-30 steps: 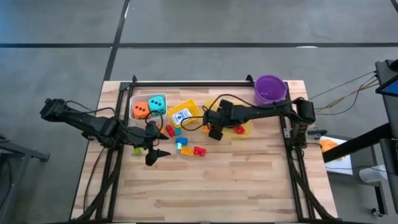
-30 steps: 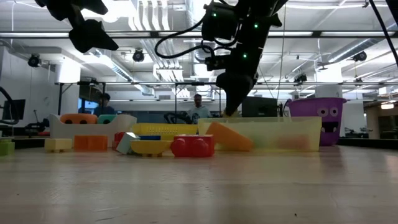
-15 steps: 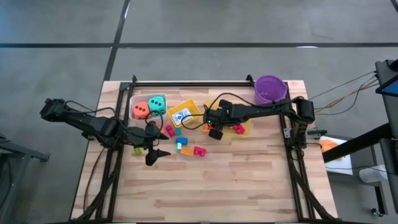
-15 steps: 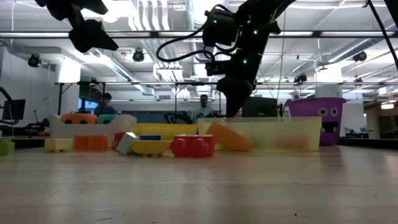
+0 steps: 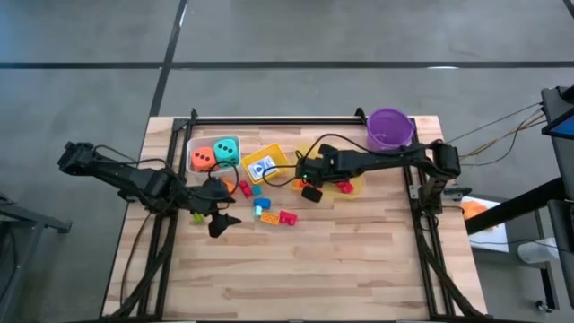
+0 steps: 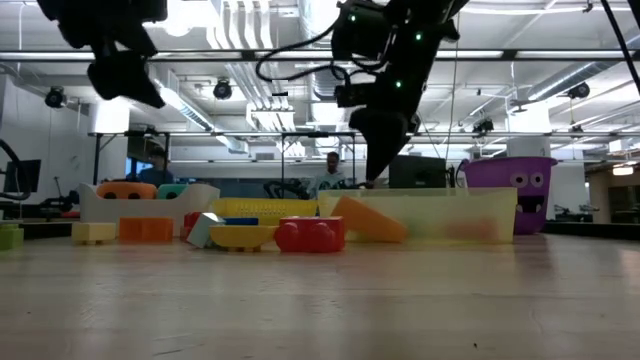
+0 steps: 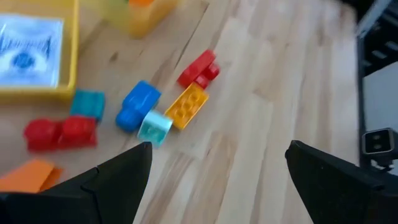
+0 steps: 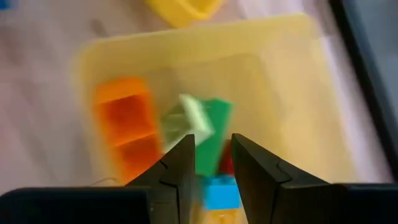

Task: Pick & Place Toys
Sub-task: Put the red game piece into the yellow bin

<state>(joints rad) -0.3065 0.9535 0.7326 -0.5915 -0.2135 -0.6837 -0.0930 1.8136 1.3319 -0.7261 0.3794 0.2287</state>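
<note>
Loose bricks (image 5: 262,206) lie on the wooden table between the arms: a red (image 7: 199,67), an orange (image 7: 186,106) and a blue one (image 7: 137,104) among them. My left gripper (image 7: 217,168) hangs wide open above them, touching nothing. My right gripper (image 8: 212,155) hovers over a translucent yellow bin (image 8: 280,81), its fingers a narrow gap apart. An orange (image 8: 127,124), a green (image 8: 208,134) and a blue brick (image 8: 221,190) lie in the bin. Two dice (image 5: 213,154) sit in a clear bin. A card box (image 5: 261,167) lies in a yellow bin.
A purple bucket (image 5: 389,128) stands at the table's far right corner. A black frame (image 5: 269,119) runs along the far edge and both sides. The near half of the table (image 5: 305,269) is bare wood. People show in the room beyond the table.
My left gripper has turned at its wrist and tipped a little further down, staying open above the loose bricks. My right gripper has stayed over the translucent bin.
</note>
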